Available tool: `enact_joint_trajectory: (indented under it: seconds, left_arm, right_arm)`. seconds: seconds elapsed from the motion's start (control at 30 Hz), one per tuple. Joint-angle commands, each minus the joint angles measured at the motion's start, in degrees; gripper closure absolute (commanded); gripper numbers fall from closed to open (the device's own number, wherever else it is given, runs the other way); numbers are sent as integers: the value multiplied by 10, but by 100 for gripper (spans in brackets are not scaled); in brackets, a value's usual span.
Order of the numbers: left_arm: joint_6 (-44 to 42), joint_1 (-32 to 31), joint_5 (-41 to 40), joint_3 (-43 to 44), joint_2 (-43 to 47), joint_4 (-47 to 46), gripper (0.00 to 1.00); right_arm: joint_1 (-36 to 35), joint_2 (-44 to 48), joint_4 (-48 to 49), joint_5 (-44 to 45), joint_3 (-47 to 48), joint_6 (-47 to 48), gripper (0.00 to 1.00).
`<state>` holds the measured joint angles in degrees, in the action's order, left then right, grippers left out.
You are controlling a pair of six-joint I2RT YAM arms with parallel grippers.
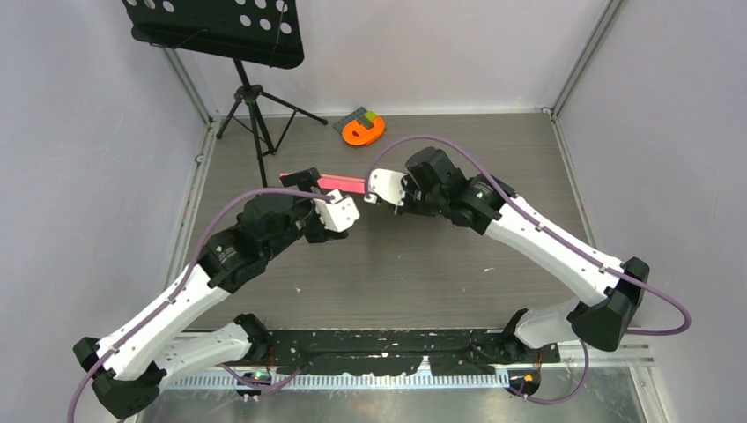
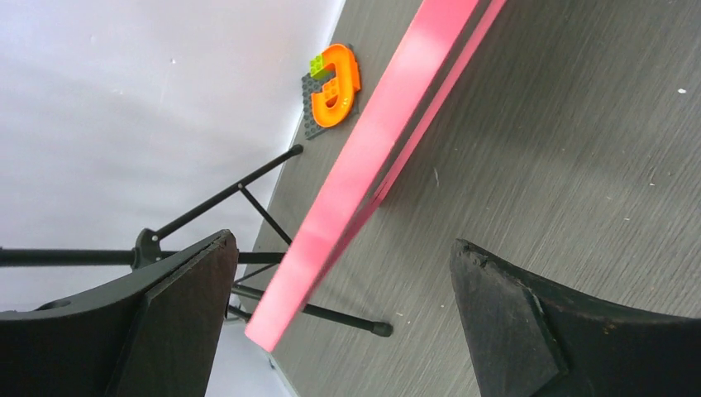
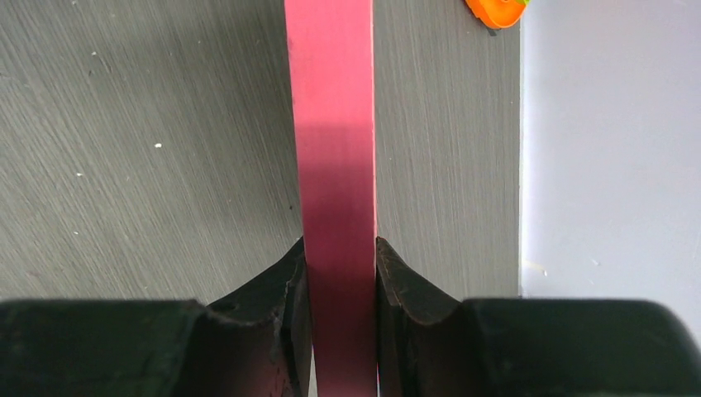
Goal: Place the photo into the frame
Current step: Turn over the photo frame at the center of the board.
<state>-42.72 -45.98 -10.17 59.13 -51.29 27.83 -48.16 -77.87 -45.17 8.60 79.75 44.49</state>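
The frame [image 1: 340, 182] shows edge-on as a thin salmon-pink bar, held above the grey table [image 1: 423, 264]. My right gripper [image 1: 368, 189] is shut on its right end. In the right wrist view the pink edge [image 3: 335, 124] runs straight up between both pads [image 3: 296, 273]. My left gripper [image 1: 310, 192] is open at the frame's left end. In the left wrist view the pink bar [image 2: 364, 157] passes between the wide-spread fingers [image 2: 504, 314] and touches neither. The photo is out of view.
A black music stand on a tripod [image 1: 254, 97] stands at the back left, one leg [image 2: 331, 314] close to the frame's end. An orange tape-like object on a grey brick plate [image 1: 363, 130] lies at the back wall. Walls close in on three sides.
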Motion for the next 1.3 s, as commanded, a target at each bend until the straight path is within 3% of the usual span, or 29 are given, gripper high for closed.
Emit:
enact_joint_trajectory:
  seconds: [0.0, 0.4, 0.67, 1.27]
  left_arm:
    - [18, 8, -17, 22, 18, -14, 0]
    - [24, 17, -29, 16, 31, -9, 0]
    - [28, 19, -28, 7, 29, -14, 1]
    - [54, 19, -7, -13, 22, -25, 0]
  right_arm:
    - [-2, -9, -3, 16, 80, -57, 94]
    - [18, -67, -81, -19, 225, -144, 94]
    - [89, -95, -113, -122, 293, -220, 94]
    - [221, -100, -101, -232, 275, -313, 94]
